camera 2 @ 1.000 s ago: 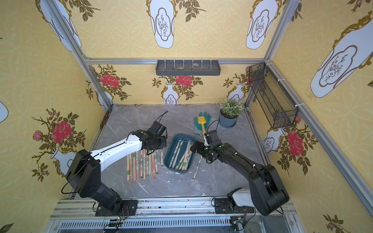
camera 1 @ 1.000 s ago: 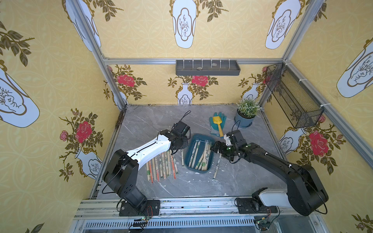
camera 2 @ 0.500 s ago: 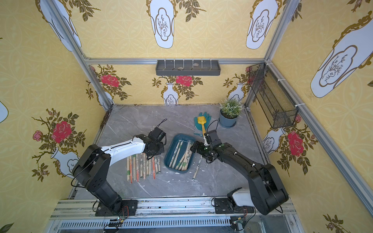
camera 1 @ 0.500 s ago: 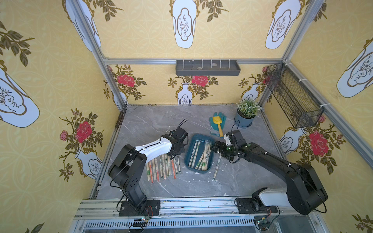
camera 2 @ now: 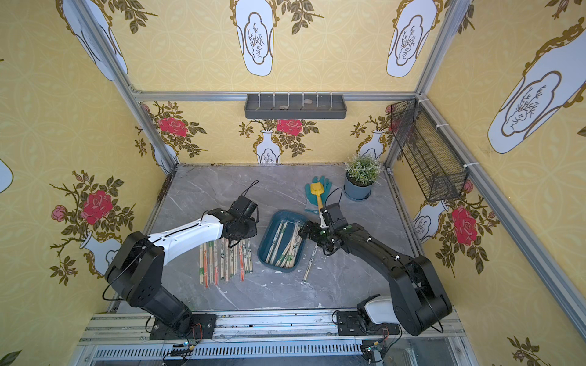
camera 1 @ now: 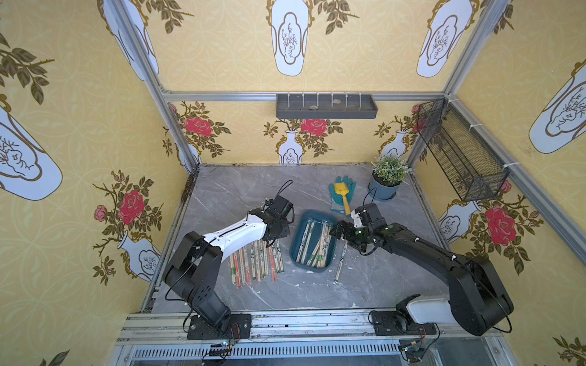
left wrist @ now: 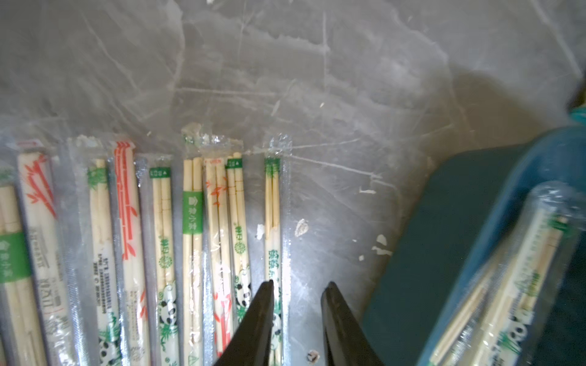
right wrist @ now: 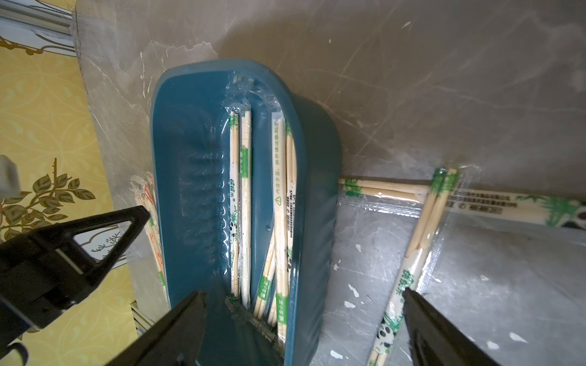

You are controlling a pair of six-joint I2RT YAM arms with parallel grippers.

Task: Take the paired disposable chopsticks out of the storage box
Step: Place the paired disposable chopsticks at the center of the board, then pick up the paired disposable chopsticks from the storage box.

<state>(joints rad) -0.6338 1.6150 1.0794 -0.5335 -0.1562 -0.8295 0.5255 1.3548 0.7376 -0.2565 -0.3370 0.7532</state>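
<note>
Left gripper (left wrist: 298,288) fingers stand a little apart and grip nothing, tips low over the rightmost pair (left wrist: 272,221) of the row (camera 1: 253,263) laid left of the box (right wrist: 190,142). Right gripper (right wrist: 304,294) gapes wide and empty, straddling the box's right wall. Several chopsticks (camera 1: 314,244) lie inside, and two stray pairs lie on the table (camera 1: 222,196) to its right. I judge one pair is set down and the next pick is pending: the left fingers must drop inside and pinch one wrapper

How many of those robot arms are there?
2. The left arm, partly white, reaches over the chopsticks laid out beside the box. The right arm, mostly black, reaches the box's other side. None seems hidden.
</note>
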